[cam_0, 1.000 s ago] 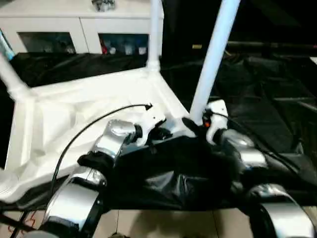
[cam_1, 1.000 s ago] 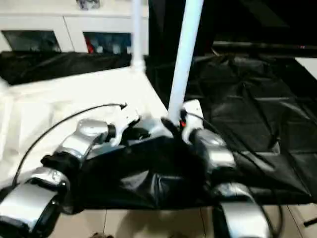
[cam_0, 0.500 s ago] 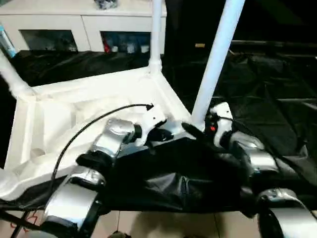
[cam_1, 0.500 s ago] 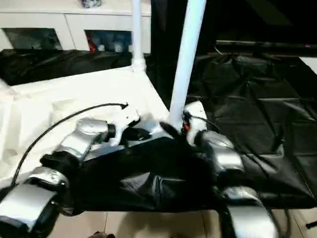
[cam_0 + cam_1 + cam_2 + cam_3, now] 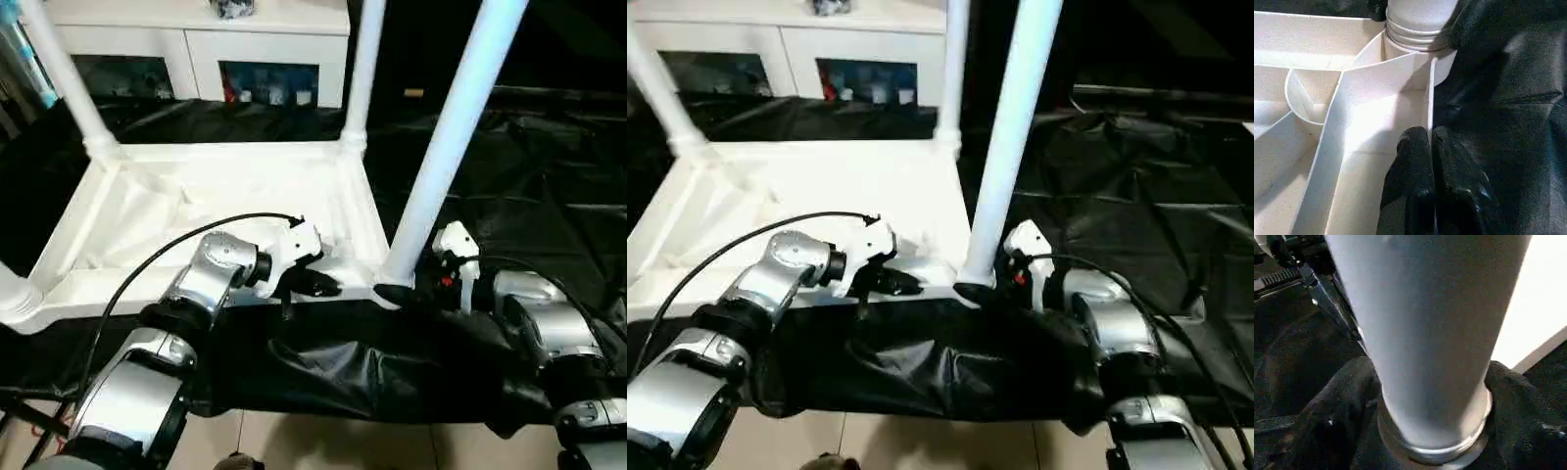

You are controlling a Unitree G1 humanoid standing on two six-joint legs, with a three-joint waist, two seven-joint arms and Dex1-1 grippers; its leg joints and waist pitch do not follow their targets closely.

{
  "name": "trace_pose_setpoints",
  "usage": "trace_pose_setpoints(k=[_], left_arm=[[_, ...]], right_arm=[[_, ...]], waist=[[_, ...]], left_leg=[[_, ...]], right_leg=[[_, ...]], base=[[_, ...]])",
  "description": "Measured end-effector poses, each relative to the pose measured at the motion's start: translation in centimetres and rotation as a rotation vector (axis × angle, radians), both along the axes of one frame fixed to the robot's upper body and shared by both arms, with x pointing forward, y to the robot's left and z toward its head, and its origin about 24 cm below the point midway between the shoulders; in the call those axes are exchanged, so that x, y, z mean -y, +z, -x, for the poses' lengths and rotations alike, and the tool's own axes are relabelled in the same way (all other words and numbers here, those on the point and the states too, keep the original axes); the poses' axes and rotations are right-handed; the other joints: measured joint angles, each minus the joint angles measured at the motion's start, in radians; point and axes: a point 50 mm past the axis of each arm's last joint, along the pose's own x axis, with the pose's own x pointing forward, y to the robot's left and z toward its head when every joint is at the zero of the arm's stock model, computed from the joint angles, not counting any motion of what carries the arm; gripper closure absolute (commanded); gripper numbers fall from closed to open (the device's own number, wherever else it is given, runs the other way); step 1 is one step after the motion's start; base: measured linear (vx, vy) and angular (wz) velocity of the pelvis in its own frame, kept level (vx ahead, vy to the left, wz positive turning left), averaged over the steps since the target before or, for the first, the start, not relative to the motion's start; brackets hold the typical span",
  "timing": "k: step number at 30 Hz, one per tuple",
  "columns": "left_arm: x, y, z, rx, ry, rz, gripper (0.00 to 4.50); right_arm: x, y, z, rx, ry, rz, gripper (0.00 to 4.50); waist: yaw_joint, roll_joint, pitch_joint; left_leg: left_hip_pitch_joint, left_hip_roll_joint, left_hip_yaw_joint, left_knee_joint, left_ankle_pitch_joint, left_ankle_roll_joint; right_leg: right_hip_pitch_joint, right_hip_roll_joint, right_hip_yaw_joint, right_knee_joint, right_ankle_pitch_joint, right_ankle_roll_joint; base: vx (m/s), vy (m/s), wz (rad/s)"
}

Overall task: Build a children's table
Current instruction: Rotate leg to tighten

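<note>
- While the tabletop lies upside down on the black sheet, ribbed underside up, white legs stand in its corner sockets, the nearest leg at the right front corner.
- The left gripper rests at the tabletop's front rim, its black fingers pressed together, the thin rim wall at their tips.
- The right gripper sits at the base of the nearest leg; its fingers stand apart.
- A white cabinet stands behind.
</note>
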Motion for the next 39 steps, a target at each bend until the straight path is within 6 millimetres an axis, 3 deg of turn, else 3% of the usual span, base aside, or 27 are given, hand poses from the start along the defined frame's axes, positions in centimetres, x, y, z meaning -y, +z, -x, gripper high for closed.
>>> trace_pose_setpoints(k=[11,14,16,21,27,28,30,37,39], left_arm=[[-0.2,0.0,0.1,-0.009,-0.016,-0.002,4.5],[-0.3,-0.1,-0.2,0.0,0.053,-0.002,4.5],[0.2,-0.2,-0.7,0.026,0.128,-0.002,4.5],[2.0,-0.5,-1.2,0.052,0.269,0.024,4.5],[3.3,-0.5,-1.5,0.088,0.359,0.03,4.5],[3.4,-0.5,-1.5,0.089,0.361,0.031,4.5],[3.4,-0.5,-1.4,0.09,0.362,0.032,4.5],[2.7,-0.4,-1.3,0.09,0.334,0.031,4.5],[1.5,-0.3,-1.1,0.084,0.286,0.029,4.5]], right_arm=[[-0.4,0.0,0.1,-0.023,-0.01,-0.013,1.78],[-1.4,-0.5,-0.6,-0.012,-0.142,-0.078,1.82],[-2.5,-0.8,-1.9,0.009,-0.299,-0.105,1.84],[-3.5,-1.0,-4.0,0.015,-0.59,-0.127,1.87],[-4.6,-0.9,-5.3,0.041,-0.775,-0.119,1.87],[-4.6,-0.9,-5.4,0.045,-0.777,-0.119,1.87],[-4.7,-0.9,-5.4,0.049,-0.777,-0.121,1.18],[-4.6,-0.8,-5.3,0.08,-0.672,-0.116,1.16],[-3.9,-0.8,-4.6,0.09,-0.506,-0.106,1.16]], waist=[[0.006,0.0,0.0],[-0.003,0.001,0.0],[-0.023,0.001,0.0],[-0.048,0.0,0.0],[-0.051,0.0,-0.001],[-0.051,0.0,-0.001],[-0.052,0.0,-0.001],[-0.058,0.0,0.0],[-0.06,0.0,0.0]], left_leg=[[0.0,0.0,0.0,0.0,0.0,0.0],[0.002,0.0,0.0,0.0,0.0,0.0],[0.003,-0.001,0.0,0.001,0.0,0.0],[0.004,-0.002,0.0,0.001,0.0,0.0],[0.003,-0.002,0.0,-0.002,0.0,0.0],[0.003,-0.002,0.0,-0.002,0.0,0.0],[0.003,-0.002,0.0,-0.002,0.0,0.0],[0.003,-0.002,0.0,-0.003,0.0,0.0],[0.002,-0.001,0.0,-0.004,0.0,0.0]], right_leg=[[0.0,0.0,0.0,0.0,0.0,0.0],[0.001,0.0,0.001,0.001,0.0,0.0],[0.0,0.0,0.002,0.002,0.001,-0.002],[0.001,-0.001,0.003,0.001,0.001,-0.001],[0.0,0.0,0.002,0.001,0.0,0.0],[0.0,0.0,0.002,0.001,0.0,0.0],[0.0,0.0,0.003,0.0,0.0,0.0],[-0.001,0.0,0.002,0.0,0.0,0.0],[-0.001,0.001,0.002,0.0,-0.001,0.001]], base=[[0.0,0.0,0.0],[0.0,0.0,0.0],[0.0,0.0,0.0],[0.0,0.0,0.0],[0.0,0.0,0.0],[0.0,0.0,0.0],[0.0,0.0,0.0],[0.0,0.0,0.0],[0.0,0.0,0.0]])
